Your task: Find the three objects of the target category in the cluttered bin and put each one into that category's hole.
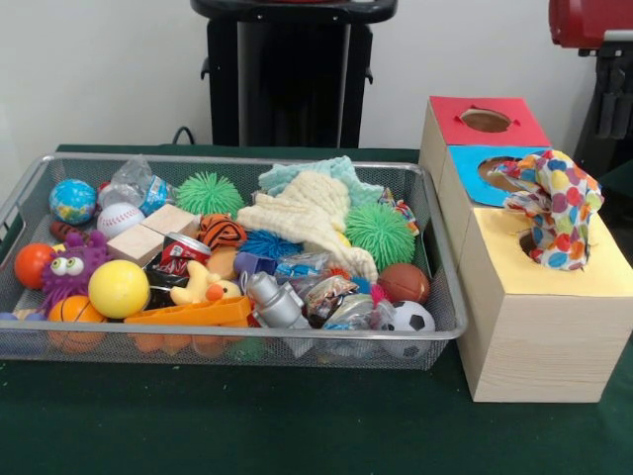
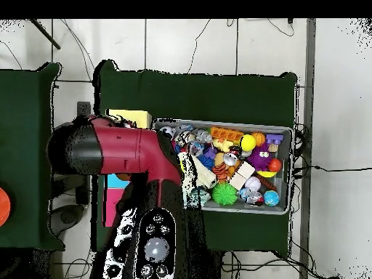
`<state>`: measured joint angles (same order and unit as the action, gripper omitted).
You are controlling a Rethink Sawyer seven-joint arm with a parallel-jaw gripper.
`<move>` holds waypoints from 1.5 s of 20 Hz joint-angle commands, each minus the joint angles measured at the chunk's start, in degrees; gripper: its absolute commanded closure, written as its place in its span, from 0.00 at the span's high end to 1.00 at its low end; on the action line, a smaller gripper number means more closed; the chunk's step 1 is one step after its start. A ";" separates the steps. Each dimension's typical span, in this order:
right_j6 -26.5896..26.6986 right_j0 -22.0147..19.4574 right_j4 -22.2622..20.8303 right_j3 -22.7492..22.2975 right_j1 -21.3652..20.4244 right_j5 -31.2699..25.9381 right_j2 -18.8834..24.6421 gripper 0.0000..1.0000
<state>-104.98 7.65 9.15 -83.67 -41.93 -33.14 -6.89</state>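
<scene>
Green cloth covers the desk (image 1: 297, 426), and the pincer itself I cannot find, so its state I cannot tell; only the red arm (image 2: 123, 149) hangs over the boxes. A dotted cloth (image 1: 556, 210) sits half inside the yellow box's hole (image 1: 531, 245), and it may slip out. More cloths, like the cream one (image 1: 309, 216), lie in the wire bin (image 1: 440, 297) among balls, so a grasp could drag neighbours out
</scene>
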 commanded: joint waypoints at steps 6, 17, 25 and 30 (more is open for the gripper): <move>-6.36 -2.76 -3.02 -5.41 5.39 5.17 2.08 0.00; -4.86 -4.40 -3.10 -6.14 6.22 7.22 3.88 0.00; -7.61 -2.58 -2.59 -5.97 7.07 7.50 2.87 0.00; -10.17 -0.89 -1.34 -7.42 6.30 6.11 1.80 0.00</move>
<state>-104.98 6.26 8.23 -84.88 -37.23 -27.18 -6.81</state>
